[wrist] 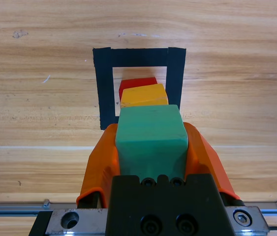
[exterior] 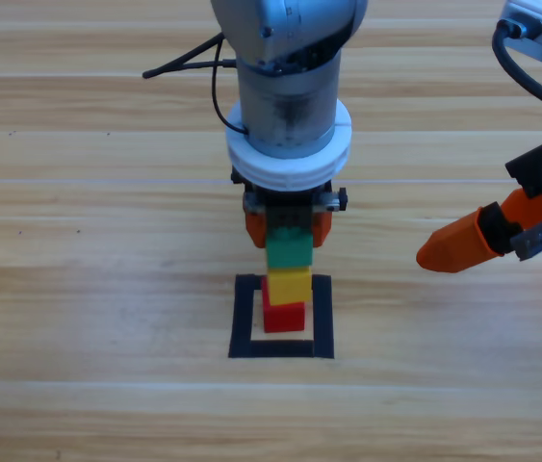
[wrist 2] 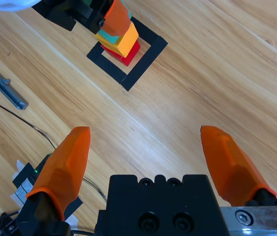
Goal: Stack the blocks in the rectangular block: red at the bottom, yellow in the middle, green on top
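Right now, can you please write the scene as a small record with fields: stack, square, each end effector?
stack: red cube at bottom, yellow cube on it, green cube on top
square: black tape outline on the table, red cube inside it
left end effector: over the stack, jaws shut on the green cube
right end effector: off to the right of the stack, jaws open, holding nothing

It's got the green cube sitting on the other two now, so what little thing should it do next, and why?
Probably open the left gripper and lift away. Its jaws clasp the green cube, which appears to sit on the yellow cube over the red cube inside the black tape square.
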